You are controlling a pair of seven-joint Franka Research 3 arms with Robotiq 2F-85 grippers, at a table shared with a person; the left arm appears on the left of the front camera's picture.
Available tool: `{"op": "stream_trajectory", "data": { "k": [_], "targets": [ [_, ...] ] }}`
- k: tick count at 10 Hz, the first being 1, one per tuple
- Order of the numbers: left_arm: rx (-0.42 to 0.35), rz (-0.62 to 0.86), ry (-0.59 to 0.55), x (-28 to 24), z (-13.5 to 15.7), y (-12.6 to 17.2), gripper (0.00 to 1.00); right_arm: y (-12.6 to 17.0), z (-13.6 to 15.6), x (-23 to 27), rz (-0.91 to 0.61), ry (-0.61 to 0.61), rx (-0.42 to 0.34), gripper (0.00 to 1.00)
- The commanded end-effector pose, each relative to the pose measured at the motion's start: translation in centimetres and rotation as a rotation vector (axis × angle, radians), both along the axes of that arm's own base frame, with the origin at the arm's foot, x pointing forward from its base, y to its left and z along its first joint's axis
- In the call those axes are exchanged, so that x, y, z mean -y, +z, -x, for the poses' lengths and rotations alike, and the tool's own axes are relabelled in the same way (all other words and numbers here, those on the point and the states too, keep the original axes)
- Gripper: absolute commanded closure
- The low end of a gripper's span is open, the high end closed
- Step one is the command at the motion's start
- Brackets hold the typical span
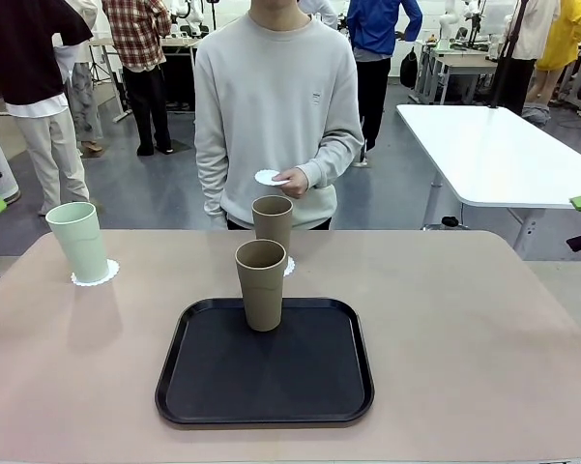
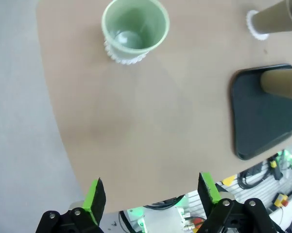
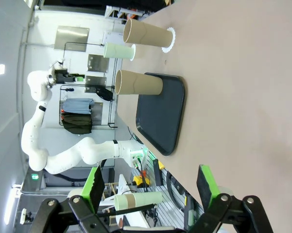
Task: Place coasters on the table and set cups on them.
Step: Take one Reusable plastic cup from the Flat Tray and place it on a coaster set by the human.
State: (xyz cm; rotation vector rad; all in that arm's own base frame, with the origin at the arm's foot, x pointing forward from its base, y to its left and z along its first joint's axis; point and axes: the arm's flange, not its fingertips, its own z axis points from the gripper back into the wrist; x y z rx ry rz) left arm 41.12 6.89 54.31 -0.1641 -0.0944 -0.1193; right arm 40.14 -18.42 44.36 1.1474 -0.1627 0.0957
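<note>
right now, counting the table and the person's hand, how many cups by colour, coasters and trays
mint green cups: 1
brown cups: 2
coasters: 3
black tray: 1
total: 7

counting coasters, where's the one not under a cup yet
Front view, centre: the loose coaster is in the person's hand, just beyond the far brown cup.

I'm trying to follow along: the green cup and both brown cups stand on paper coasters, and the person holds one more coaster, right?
No. The front view shows the near brown cup standing on the black tray instead. The green cup and the far brown cup do stand on coasters, and the person's hand holds one more coaster.
</note>
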Motion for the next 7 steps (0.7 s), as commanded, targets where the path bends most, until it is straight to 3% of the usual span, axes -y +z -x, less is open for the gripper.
{"op": "stream_trajectory", "data": {
  "k": [1, 2, 3, 4, 5, 7],
  "targets": [
    [0.036, -0.135, -0.025, 0.6, 0.9, -2.8, 0.00, 0.0, -0.1, 0.0, -0.003, -0.004, 0.011, 0.00],
    [0.000, 0.000, 0.000, 0.0, 0.0, 0.0, 0.00, 0.0, -0.1, 0.0, -0.003, -0.004, 0.011, 0.00],
    [0.009, -0.051, -0.007, 0.2, 0.9, -1.4, 0.00, 0.0, -0.1, 0.0, -0.003, -0.004, 0.011, 0.00],
    [-0.032, 0.222, -0.141, -1.4, 1.2, -1.0, 0.00, 0.0, -0.1, 0.0, -0.003, -0.004, 0.011, 0.00],
    [0.001, 0.549, -0.227, -4.4, 1.5, -0.7, 0.00, 0.0, -0.1, 0.0, -0.003, -0.004, 0.011, 0.00],
    [0.036, 1.014, -0.195, -11.2, 1.7, -3.1, 0.00, 0.0, -0.1, 0.0, -0.003, -0.004, 0.011, 0.00]
  ]
}}
